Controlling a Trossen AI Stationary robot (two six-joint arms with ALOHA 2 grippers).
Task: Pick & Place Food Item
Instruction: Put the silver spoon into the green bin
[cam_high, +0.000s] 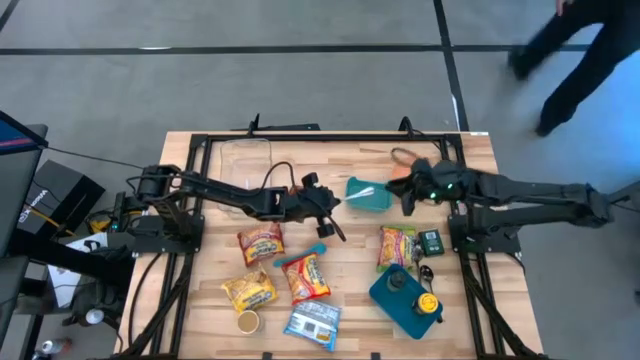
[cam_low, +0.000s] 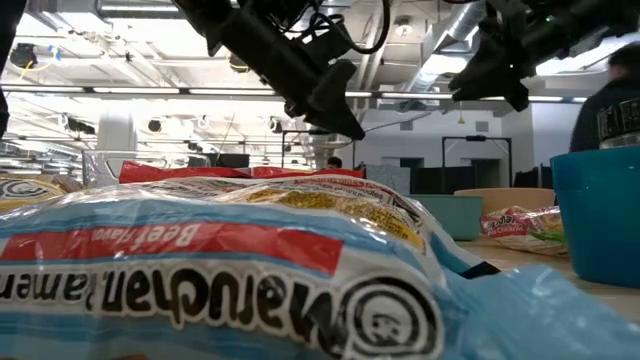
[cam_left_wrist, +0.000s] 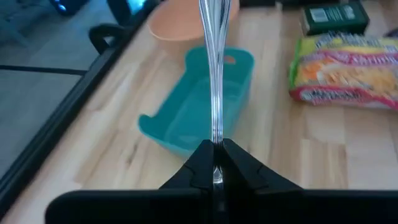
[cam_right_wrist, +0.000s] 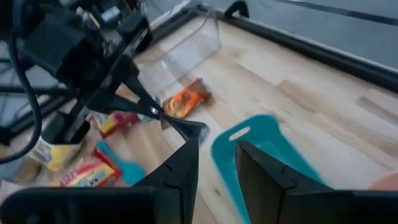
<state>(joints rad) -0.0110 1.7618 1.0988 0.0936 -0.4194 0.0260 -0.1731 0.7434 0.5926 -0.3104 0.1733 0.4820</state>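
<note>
My left gripper (cam_left_wrist: 214, 155) hangs above the middle of the table, shut on a thin shiny metal utensil (cam_left_wrist: 216, 74). The utensil juts out past the fingers over an empty teal container (cam_high: 372, 196). My right gripper (cam_right_wrist: 216, 144) hovers open just right of that container, beside an orange bowl (cam_high: 403, 172), with nothing between its fingers. Several noodle and snack packets lie flat on the wood: (cam_high: 260, 243), (cam_high: 308, 278), (cam_high: 397, 247). A small orange packet (cam_right_wrist: 185, 99) lies near the left arm. My left gripper pinches one end of the metal utensil (cam_left_wrist: 216, 142) between its two fingertips. The fingers come from the table's left, slanting down, and lie along the utensil. It sticks straight out ahead of them, lifted clear above the teal container.
A clear plastic box (cam_high: 245, 160) stands at the far left. A blue container (cam_high: 405, 297) with a yellow item sits at the near right, next to a green box (cam_high: 431, 241). A small cup (cam_high: 247, 321) and a blue packet (cam_high: 312, 322) lie near the front edge. A person walks beyond the far right corner.
</note>
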